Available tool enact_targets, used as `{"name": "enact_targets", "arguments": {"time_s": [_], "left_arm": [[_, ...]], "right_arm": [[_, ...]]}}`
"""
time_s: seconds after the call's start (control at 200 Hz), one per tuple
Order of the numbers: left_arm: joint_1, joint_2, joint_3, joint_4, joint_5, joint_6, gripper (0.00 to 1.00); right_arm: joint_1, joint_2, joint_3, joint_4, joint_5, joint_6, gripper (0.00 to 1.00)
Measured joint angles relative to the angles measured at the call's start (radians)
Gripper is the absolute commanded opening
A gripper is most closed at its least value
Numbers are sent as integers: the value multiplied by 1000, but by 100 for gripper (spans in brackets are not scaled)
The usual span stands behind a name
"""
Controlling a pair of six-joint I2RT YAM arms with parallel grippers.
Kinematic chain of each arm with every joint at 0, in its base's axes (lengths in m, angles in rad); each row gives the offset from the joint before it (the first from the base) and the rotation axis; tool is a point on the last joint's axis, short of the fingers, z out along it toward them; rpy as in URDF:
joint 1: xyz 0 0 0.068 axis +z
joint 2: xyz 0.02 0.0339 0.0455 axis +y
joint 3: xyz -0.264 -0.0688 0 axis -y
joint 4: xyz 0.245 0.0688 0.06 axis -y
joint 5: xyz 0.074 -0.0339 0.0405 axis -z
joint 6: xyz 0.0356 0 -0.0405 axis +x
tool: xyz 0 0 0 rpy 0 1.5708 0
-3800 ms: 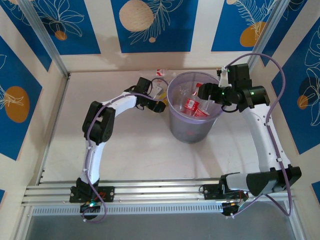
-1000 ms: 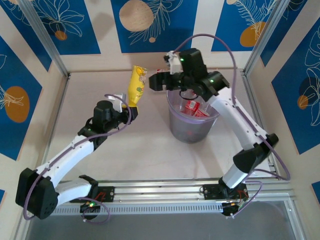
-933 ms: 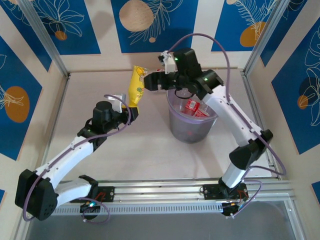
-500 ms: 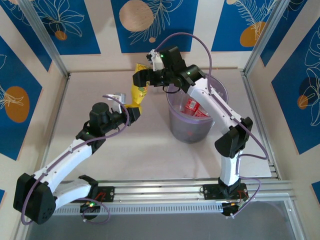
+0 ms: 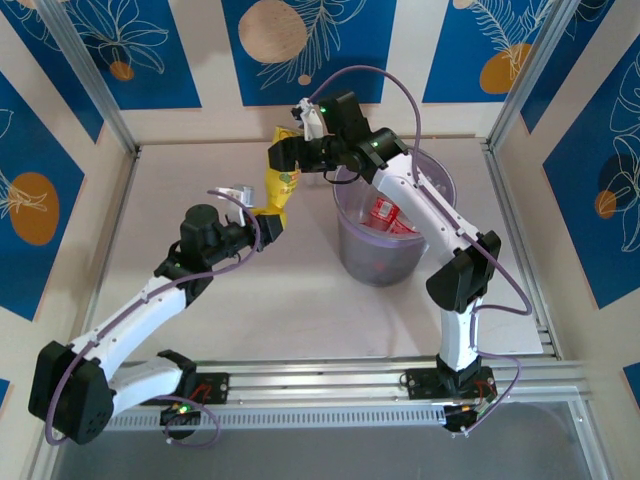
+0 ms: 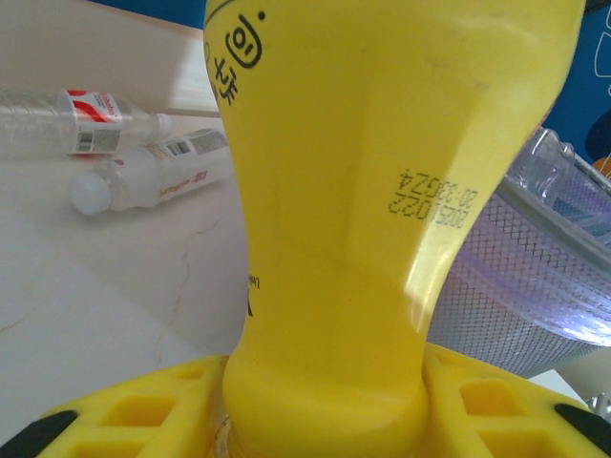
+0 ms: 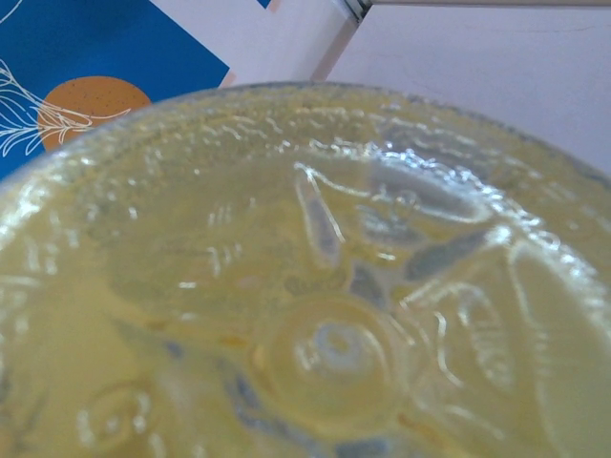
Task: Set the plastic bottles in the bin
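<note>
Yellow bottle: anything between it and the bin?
Nothing visible between them. The yellow bottle hangs just left of the bin, with the left gripper clamped on its lower end and the right gripper at its top. The right arm crosses above the bin's mouth, though.

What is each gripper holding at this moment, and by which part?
The left gripper holds the yellow bottle by its narrow neck end. The right gripper is at the base end; a grip there cannot be told.
</note>
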Motion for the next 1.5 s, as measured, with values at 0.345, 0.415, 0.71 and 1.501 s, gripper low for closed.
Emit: {"name": "enact_targets", "arguments": {"time_s": [0.345,0.415,0.71,1.501], "left_arm": [[0,1,-18,24,18,14,91],[-1,0,-22,22,31,22,100],[-1,-1,-22,-15,44,72,100],[-1,214,20,-138,-80,92,100]], "right_arm": [[-5,1,16,-2,2,0,47],[-10,1,39,-5,4,-2,47],[-56,-5,186,-48,48,-55,46],[-413,-478,-277,-190,165,-136,41]]}}
